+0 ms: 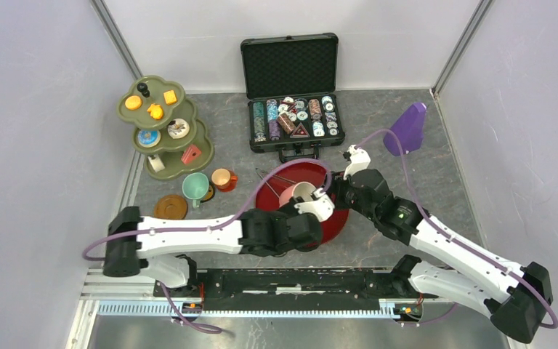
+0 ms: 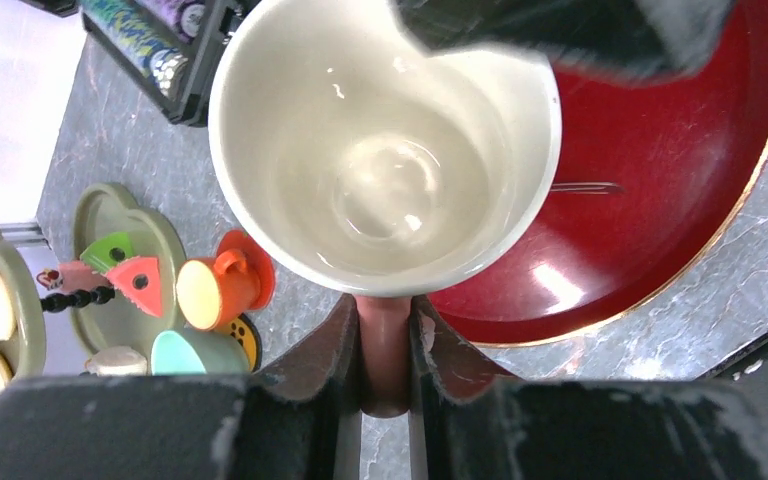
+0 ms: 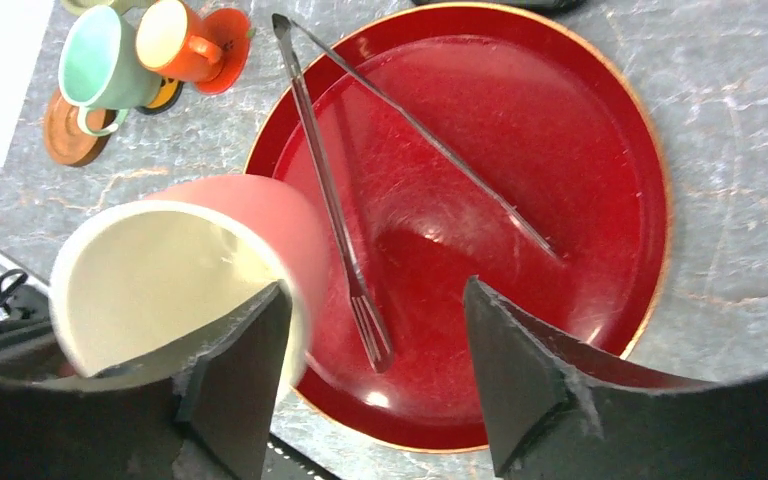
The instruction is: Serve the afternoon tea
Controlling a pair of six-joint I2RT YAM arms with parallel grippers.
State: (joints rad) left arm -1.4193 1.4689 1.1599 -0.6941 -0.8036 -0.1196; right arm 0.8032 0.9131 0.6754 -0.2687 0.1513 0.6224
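A pink cup [image 1: 299, 195] with a cream inside hangs tilted over the dark-red tray [image 1: 340, 222]. My left gripper [image 2: 385, 312] is shut on the handle of this cup [image 2: 385, 150]. My right gripper [image 3: 375, 290] stands open beside the same cup [image 3: 180, 270], with one finger against its rim. A teal cup [image 1: 195, 187] and an orange cup [image 1: 222, 178] on its saucer stand left of the tray, next to a brown saucer [image 1: 170, 207]. The olive-green stand [image 1: 161, 127] at the far left carries biscuits, donuts and a cake slice.
Metal tongs [image 3: 330, 200] lie on the tray. An open black case [image 1: 294, 116] of poker chips sits at the back centre. A purple object [image 1: 407, 127] stands at the back right. White walls close in both sides.
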